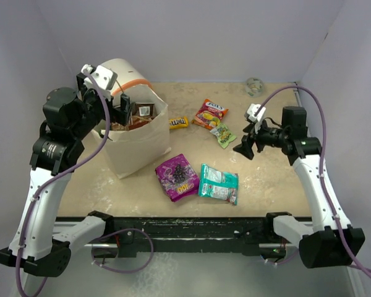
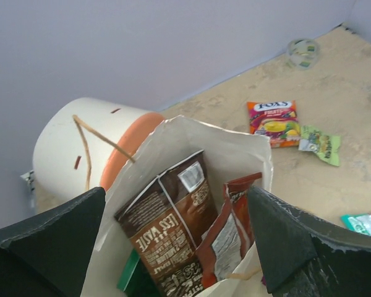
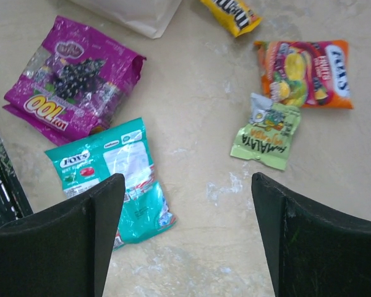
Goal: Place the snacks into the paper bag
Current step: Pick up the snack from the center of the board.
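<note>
Over the paper bag (image 1: 136, 147) my left gripper (image 2: 176, 204) hangs wide open and empty; lifting out carelessly could snag a string handle (image 2: 86, 148), tipping it. And my right gripper (image 3: 188, 179) is open too, by the slippery teal packet (image 3: 114, 176).

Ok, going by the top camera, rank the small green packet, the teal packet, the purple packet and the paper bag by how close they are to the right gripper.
From the right gripper:
1. small green packet, just up and left of it.
2. teal packet, lower left of it.
3. purple packet, left of the teal one.
4. paper bag, far left.
</note>
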Robot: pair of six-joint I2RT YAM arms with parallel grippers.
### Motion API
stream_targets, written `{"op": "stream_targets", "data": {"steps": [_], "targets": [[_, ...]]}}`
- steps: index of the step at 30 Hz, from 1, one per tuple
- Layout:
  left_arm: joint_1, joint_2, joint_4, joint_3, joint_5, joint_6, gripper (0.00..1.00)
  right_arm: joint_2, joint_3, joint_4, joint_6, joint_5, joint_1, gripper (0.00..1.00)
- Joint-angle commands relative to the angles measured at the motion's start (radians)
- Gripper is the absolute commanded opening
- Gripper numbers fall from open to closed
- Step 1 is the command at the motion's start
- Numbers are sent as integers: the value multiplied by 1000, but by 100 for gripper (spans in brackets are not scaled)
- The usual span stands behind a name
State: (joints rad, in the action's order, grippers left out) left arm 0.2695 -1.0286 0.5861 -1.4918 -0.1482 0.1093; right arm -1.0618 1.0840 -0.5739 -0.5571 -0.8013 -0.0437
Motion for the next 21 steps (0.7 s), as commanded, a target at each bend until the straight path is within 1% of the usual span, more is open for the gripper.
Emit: {"op": "stream_targets", "data": {"steps": [1,5,11,17,21], "targets": [[-5,36,2,24,85,105,99,-58,-44,-4,-87,-4,-36,86],[-19,58,-6,68,98,130,99,-110,-61,40,-85,0,-58,87],[-50,67,-14,93,70,138,99,-182,-69,161,-19,23,-99,85],[-83,69,-23,94,25,129,99,-249,-96,351,120,119,-136,82],[-95,78,-25,94,10,126,99,-298,-86,532,257,225,-142,82]]}}
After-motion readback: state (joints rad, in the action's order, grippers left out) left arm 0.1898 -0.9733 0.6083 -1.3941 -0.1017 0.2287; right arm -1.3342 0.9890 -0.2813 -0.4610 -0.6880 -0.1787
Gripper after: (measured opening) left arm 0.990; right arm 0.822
